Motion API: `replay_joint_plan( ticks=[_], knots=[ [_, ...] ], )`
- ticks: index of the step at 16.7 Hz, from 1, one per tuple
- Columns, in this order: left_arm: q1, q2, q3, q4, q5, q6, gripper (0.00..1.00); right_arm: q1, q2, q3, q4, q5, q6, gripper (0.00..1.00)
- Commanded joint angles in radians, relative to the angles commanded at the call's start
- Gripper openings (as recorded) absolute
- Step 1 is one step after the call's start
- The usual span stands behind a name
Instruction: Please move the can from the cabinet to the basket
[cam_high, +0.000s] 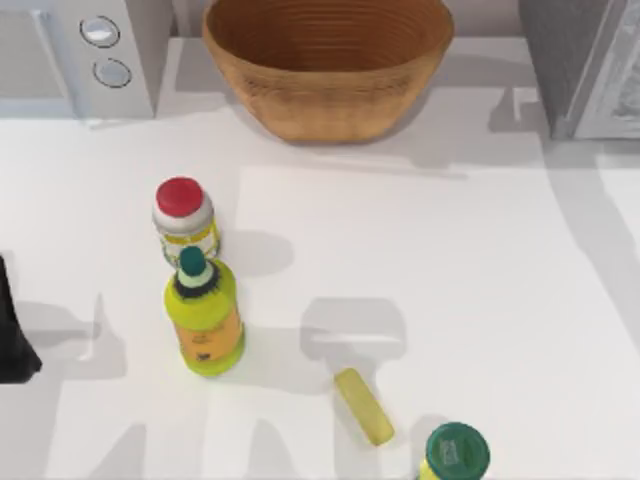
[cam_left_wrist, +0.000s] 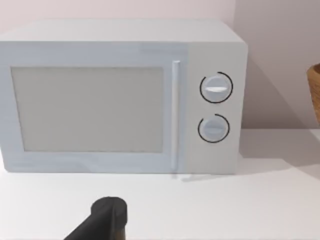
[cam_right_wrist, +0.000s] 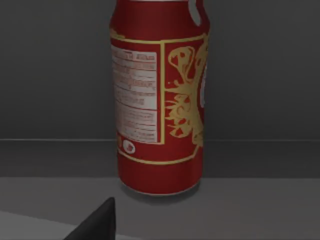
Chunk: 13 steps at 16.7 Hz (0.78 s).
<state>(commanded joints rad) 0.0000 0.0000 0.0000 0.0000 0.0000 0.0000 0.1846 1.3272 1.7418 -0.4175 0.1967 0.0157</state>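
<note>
Red can (cam_right_wrist: 159, 100) upright on grey cabinet (cam_high: 585, 65) floor, open room around it, right jaws' state unclear

Red can (cam_right_wrist: 159, 100) with gold pattern, upright on dark grey cabinet (cam_high: 580, 60) floor, top right. Empty wicker basket (cam_high: 330, 95) top centre.

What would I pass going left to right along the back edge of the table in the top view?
White appliance with two round knobs → large tan woven wicker basket → grey boxy cabinet with its pale door.
</note>
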Motion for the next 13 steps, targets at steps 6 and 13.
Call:
replay_joint_plan(
  ticks=[6,13],
  knots=[
    [0.0,0.0,0.0,0.0,0.0,0.0,1.0,0.017,0.098,0.081,0.025,0.021,-0.002,1.0],
    [0.0,0.0,0.0,0.0,0.0,0.0,1.0,0.051,0.277,0.218,0.069,0.063,-0.004,1.0]
  ],
)
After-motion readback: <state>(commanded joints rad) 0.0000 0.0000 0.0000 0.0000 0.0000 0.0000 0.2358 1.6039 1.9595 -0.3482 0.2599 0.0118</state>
